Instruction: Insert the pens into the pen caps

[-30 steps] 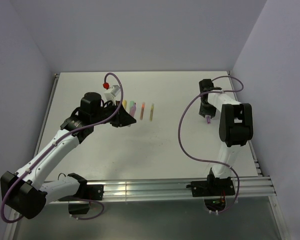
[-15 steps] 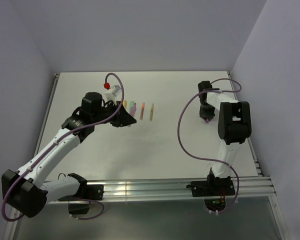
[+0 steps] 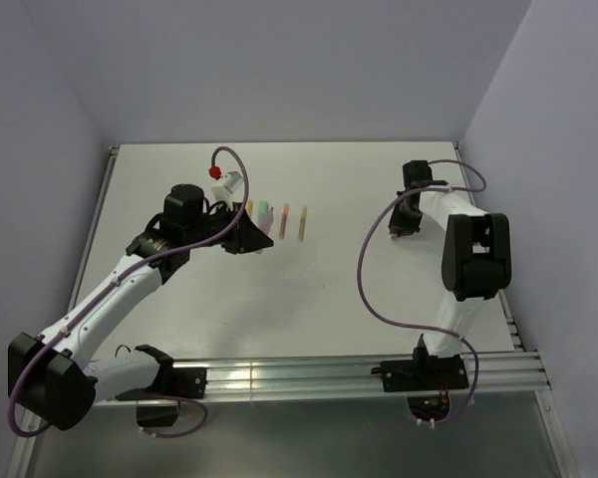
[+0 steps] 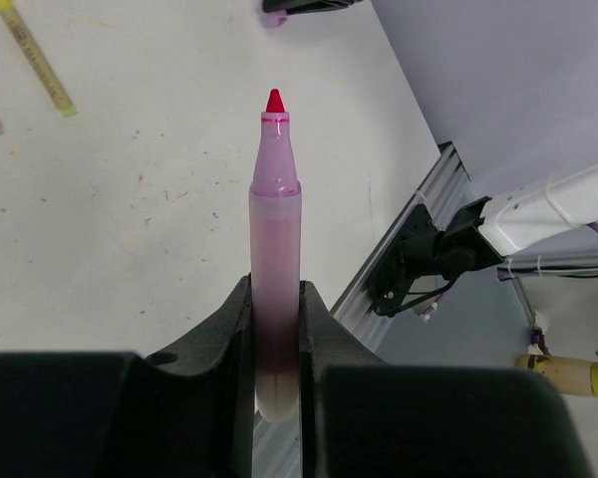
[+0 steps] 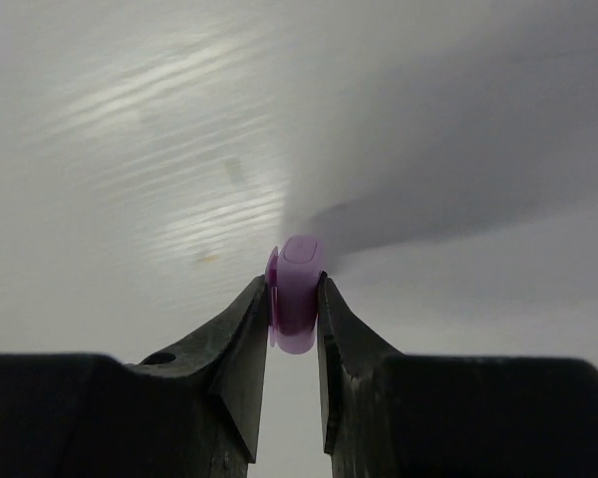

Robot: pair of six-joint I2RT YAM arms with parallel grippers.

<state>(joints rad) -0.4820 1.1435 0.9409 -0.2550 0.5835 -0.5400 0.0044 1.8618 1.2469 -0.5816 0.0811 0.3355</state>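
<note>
The loose pens all look capped, so nearly the whole job seems done, with only a last pairing being readied above the table point(image 3: 309, 299). Over the table's left half the left arm point(image 3: 120, 284) reaches inward, and the right arm point(image 3: 473, 249) bends over its far right part. The left gripper point(image 4: 276, 299) is clamped tight on the barrel of a pink pen point(image 4: 276, 219), its red tip bare. The right gripper point(image 5: 294, 299) has narrowed onto a purple cap point(image 5: 299, 269), a finger touching each side, low over the table. Pen and cap are well apart. Loose pens point(image 3: 284, 216) lie in a row at the table's far middle. I cannot make out any other loose caps.
</note>
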